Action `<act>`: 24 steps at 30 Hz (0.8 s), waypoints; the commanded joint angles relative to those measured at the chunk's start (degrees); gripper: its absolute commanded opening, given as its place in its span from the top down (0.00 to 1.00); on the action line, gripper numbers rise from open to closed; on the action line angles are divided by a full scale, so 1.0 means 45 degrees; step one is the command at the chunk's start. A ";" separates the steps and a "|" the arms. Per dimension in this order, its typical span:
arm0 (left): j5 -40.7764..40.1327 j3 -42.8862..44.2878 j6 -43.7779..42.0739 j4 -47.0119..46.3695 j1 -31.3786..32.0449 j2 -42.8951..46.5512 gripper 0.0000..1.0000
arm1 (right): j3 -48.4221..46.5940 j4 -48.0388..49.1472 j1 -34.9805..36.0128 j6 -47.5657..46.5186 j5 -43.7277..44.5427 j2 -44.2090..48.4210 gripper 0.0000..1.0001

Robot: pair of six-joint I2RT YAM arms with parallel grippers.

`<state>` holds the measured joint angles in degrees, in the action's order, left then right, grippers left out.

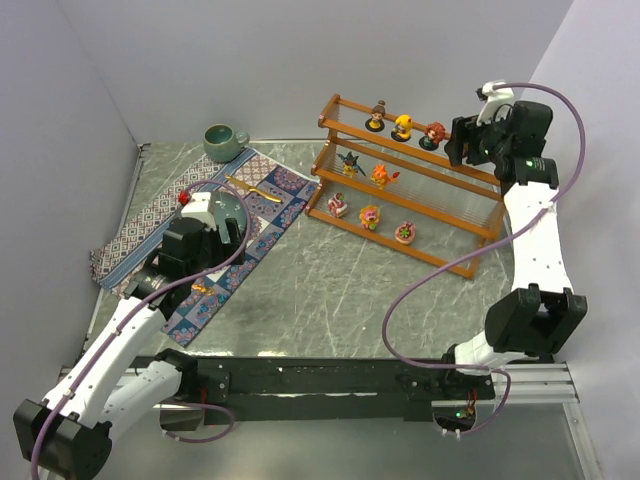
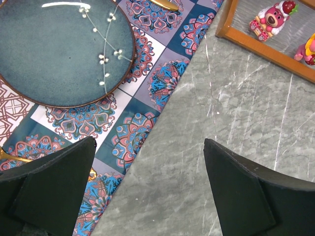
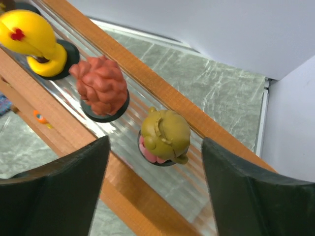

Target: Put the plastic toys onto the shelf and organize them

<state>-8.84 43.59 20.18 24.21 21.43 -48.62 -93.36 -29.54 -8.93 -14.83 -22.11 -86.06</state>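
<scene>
Now | grey marble table | pale walls | left jaws released | right jaws released

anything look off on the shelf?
Nothing stands out. Toys seen stand upright on the shelf. The olive-headed toy sits free on the top tier, between the fingers of the open right gripper, next to the red toy. The middle tier holds only the dark spiky toy and orange toy, so spacing is uneven.

Glossy plastic toys, varnished wooden shelf
</scene>
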 commanded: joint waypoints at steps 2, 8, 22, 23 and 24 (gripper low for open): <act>0.0168 0.0215 -0.0208 -0.0516 -0.0055 0.0296 0.03 | -0.0074 0.1094 -0.0086 0.0619 0.0477 0.1817 0.11; 0.0071 0.0293 -0.0189 -0.0535 -0.0114 0.0784 0.03 | 0.2052 0.3396 -0.0086 0.1868 0.1455 0.5233 0.00; -0.0535 0.0625 0.0670 -0.0224 -0.0114 0.4396 0.03 | 1.0138 0.5805 0.1691 0.4837 0.6707 1.6131 0.00; -0.0613 0.0548 0.0729 -0.0184 -0.0114 0.4688 0.03 | 1.0818 0.5590 0.1710 0.5206 0.6806 1.6736 0.00; -0.0807 0.0315 0.0787 -0.0184 -0.0114 0.5291 0.03 | 1.1115 0.5008 0.1730 0.5345 0.6846 1.7921 0.00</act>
<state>-9.69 44.12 22.02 23.90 21.17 -30.63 -49.50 -1.72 -2.00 3.68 3.11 -15.35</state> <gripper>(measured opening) 0.969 0.999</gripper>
